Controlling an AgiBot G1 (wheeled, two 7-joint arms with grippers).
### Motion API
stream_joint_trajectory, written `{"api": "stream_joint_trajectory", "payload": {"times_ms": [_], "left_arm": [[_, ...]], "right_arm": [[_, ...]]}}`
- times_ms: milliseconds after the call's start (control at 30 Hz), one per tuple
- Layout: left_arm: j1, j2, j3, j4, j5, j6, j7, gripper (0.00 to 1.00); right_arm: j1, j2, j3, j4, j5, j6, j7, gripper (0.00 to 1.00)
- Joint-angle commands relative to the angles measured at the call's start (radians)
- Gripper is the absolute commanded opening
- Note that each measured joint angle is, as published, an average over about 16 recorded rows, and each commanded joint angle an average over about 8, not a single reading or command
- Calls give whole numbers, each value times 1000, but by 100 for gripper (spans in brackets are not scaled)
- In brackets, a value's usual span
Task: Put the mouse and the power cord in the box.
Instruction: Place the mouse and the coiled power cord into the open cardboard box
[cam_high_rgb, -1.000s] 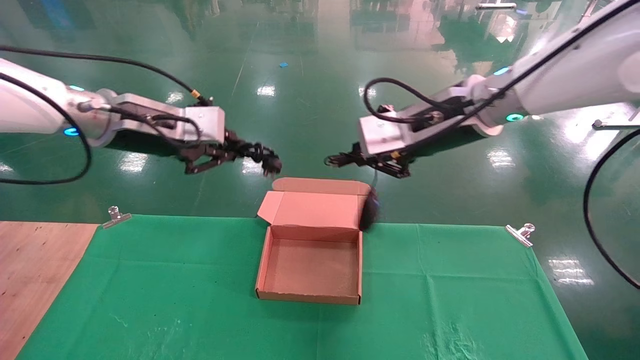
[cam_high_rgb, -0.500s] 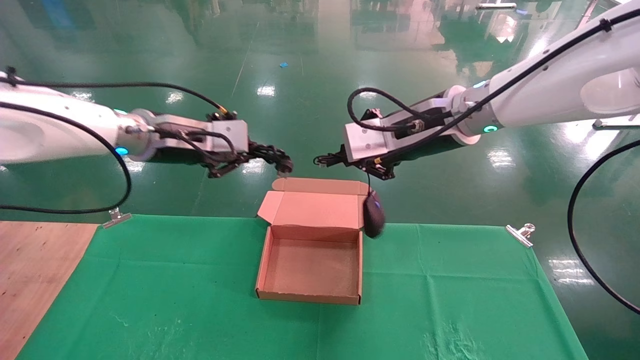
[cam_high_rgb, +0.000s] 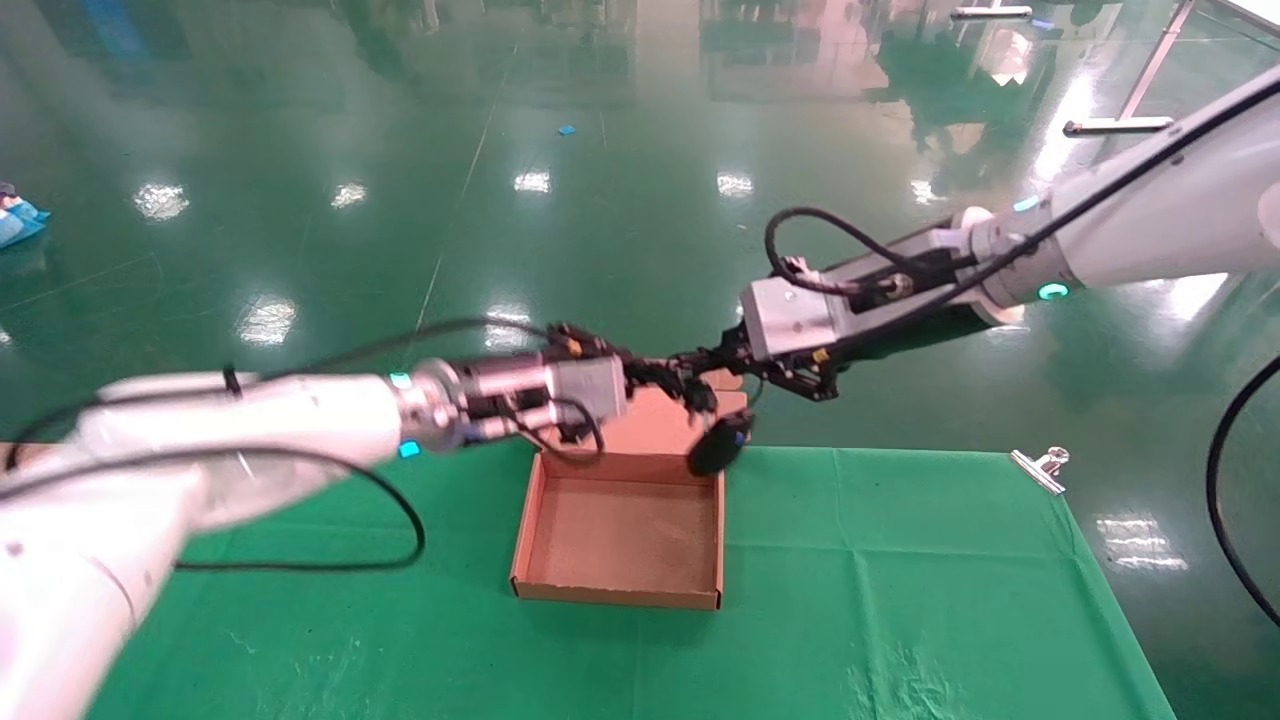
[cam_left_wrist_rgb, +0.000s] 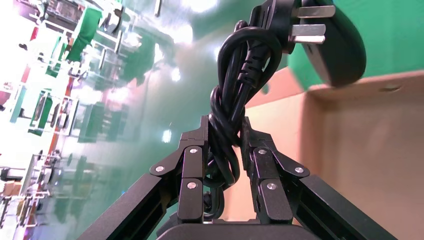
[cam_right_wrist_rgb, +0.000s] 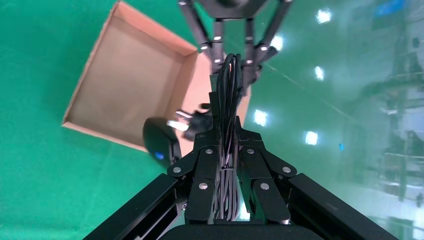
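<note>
Brown cardboard box open on green cloth; above its far edge, left gripper clamping power cord (plug outward), right gripper pinching cable, mouse dangling.

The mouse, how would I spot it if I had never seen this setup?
Find the open brown box on the green cloth. Just above its far right corner, a small black oval mouse dangles by its thin cable from the right hand. Unlike the power cord in the left hand, it shows a blue dot.
</note>
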Motion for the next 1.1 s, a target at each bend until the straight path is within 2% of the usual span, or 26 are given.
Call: {"api": "stream_joint_trajectory", "payload": {"times_ms": [33,367,833,900,967,1100], "left_arm": [[50,2,-12,-30,-42,-5,42,0],[180,4,100,-100,-113,-123,120,0],[237,0,239,-107,-203,-201,80,0],[239,-1,252,-111,-216,-212,77,9],[241,-1,265,-115,-230,-216,76,24],[242,-2,288,-120,-258,-217,75,74]], "right_arm": [[-5,5,0,-12,1,-5,-10,0],[-29,11,6,-50,10,4,-49,0],[-58,12,12,-86,18,27,-84,0],[-62,14,13,-89,20,28,-89,0],[-66,15,14,-92,22,29,-93,0],[-70,16,15,-97,24,30,-98,0]]}}
